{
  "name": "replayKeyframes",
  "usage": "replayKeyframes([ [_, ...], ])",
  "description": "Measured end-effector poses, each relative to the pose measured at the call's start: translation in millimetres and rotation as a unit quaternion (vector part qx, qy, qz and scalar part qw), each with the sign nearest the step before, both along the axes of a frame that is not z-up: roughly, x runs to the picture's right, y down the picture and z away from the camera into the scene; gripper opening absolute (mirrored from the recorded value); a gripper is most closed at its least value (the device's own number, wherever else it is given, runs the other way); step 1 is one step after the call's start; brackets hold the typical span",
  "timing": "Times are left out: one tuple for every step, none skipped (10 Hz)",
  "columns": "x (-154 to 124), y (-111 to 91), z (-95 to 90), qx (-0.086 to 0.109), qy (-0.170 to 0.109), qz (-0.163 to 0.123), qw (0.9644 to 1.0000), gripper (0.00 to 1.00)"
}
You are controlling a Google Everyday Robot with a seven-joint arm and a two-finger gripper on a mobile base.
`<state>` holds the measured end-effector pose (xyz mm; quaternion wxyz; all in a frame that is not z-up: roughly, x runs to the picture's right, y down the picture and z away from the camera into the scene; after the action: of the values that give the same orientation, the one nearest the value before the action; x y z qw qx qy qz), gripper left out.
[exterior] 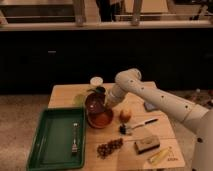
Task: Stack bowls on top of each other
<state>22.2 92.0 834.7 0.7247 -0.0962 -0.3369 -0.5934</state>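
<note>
The dark maroon-brown bowl [93,103] is held tilted above the wider orange-brown bowl [101,120], near the middle of the wooden table [62,95]. My gripper [101,98] is at the far right rim of the maroon bowl, at the end of the white arm [150,97] that reaches in from the right. The gripper appears to hold that rim.
A green tray [50,137] with a fork [74,140] lies at the front left. An orange fruit [125,115], a black-handled brush [135,126], a bunch of grapes [110,147], a sponge [146,144] and a yellow packet [161,155] lie to the right. A white cup [96,81] stands at the back.
</note>
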Motion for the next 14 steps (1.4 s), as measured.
replayKeyframes([
  [1, 3, -1.8, -0.008, -0.007, -0.002, 0.9999, 0.02],
  [2, 7, -3.4, -0.017, -0.017, -0.007, 0.9997, 0.02],
  [3, 11, -5.3, -0.027, -0.029, -0.011, 0.9992, 0.02],
  [4, 12, -6.0, -0.032, -0.036, -0.013, 0.9988, 0.02],
  [6, 15, -7.4, -0.041, -0.047, -0.017, 0.9979, 0.02],
  [6, 17, -8.1, -0.048, -0.058, -0.024, 0.9969, 0.02],
  [4, 19, -8.7, -0.053, -0.067, -0.031, 0.9958, 0.02],
  [4, 21, -8.8, -0.060, -0.076, -0.040, 0.9945, 0.02],
  [5, 25, -8.1, -0.069, -0.086, -0.051, 0.9926, 0.02],
  [5, 28, -7.6, -0.077, -0.092, -0.059, 0.9910, 0.02],
  [4, 29, -7.4, -0.078, -0.095, -0.063, 0.9904, 0.02],
  [8, 31, -7.1, -0.080, -0.095, -0.064, 0.9902, 0.02],
  [11, 33, -7.0, -0.081, -0.095, -0.065, 0.9901, 0.02],
  [12, 34, -6.5, -0.078, -0.095, -0.066, 0.9902, 0.02],
])
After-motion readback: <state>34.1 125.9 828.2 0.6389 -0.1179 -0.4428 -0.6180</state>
